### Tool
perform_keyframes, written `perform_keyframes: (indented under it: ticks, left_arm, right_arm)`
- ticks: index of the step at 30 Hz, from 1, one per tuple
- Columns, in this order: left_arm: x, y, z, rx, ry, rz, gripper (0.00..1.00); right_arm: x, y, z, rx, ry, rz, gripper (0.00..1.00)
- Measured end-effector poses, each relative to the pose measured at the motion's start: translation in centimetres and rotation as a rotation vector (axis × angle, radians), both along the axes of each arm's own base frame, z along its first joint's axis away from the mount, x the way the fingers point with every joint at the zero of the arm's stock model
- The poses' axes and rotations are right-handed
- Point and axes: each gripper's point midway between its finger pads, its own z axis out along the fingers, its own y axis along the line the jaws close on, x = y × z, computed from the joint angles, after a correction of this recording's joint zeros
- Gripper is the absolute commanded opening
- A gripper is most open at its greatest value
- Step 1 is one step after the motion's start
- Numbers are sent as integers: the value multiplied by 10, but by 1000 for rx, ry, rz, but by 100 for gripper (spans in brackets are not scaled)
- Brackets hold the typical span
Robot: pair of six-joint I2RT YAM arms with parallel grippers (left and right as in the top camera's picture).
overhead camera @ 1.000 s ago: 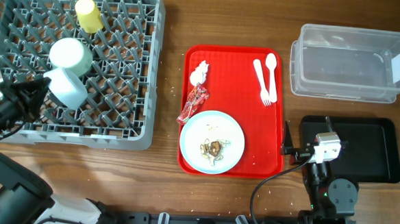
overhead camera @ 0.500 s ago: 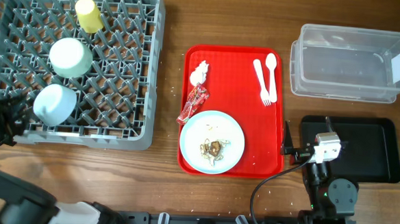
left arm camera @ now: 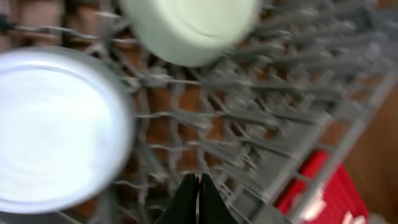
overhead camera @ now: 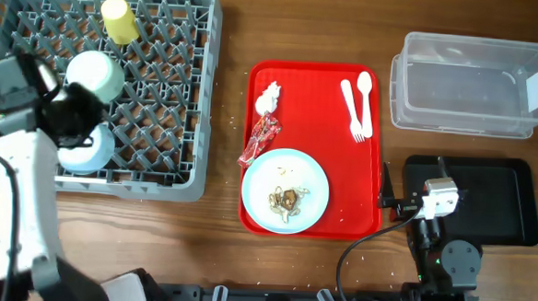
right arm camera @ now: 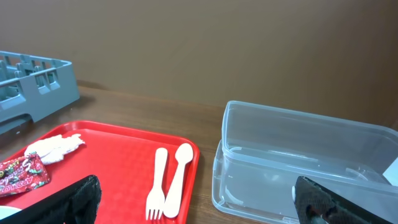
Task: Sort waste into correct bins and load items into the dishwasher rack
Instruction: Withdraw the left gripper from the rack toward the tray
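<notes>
Plate (overhead camera: 310, 175) looks light, stiff, slick — scraps (overhead camera: 287, 199) lie loose on it, so pinch the rim, keep level; left gripper (left arm camera: 198, 186) closed tight, empty, over the rack (overhead camera: 175, 90)

We see a brown wooden worktop (overhead camera: 218, 249) with visible grain. Behind it we see a plain brown wall (right arm camera: 217, 43), evenly lit.

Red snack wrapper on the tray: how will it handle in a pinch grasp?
Probably floppy and very light: the red snack wrapper lies thin and crumpled on the red tray. Its shiny film looks slippery, so a pinch might slide off. It seems to touch the plate rim, so dragging could nudge the plate.
</notes>
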Motion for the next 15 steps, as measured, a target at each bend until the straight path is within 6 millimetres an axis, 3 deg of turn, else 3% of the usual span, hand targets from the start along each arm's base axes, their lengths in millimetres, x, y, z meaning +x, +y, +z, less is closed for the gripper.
perform_keyframes:
  ticks: [1,2,3,5,7,8,9,10,13,15]
  left_arm:
    - [4,-26,21,3,-69,-74,41]
    - [6,-47,39,11,-128,-136,87]
    - [7,-72,56,18,-187,-206,98]
    - [4,-145,82,0,-288,-416,100]
    - [-1,-207,81,-25,-307,-589,88]
    - [-3,-224,77,-33,-300,-634,84]
    - [-5,-253,69,-31,-292,-709,82]
    - [-9,-272,56,-24,-262,-761,88]
    - [-4,-316,8,62,-192,-839,81]
    - [-2,-324,-23,140,-133,-847,80]
  right_arm:
    - [0,0,0,0,0,0,100]
    - [0,0,0,0,0,0,100]
    - [0,0,0,0,0,0,100]
    - [0,0,0,0,0,0,100]
    - [0,0,0,0,0,0,100]
    - [0,0,0,0,0,0,100]
    - [0,0,0,0,0,0,100]
    - [0,0,0,0,0,0,100]
    - [0,0,0,0,0,0,100]
    - [0,0,0,0,0,0,100]
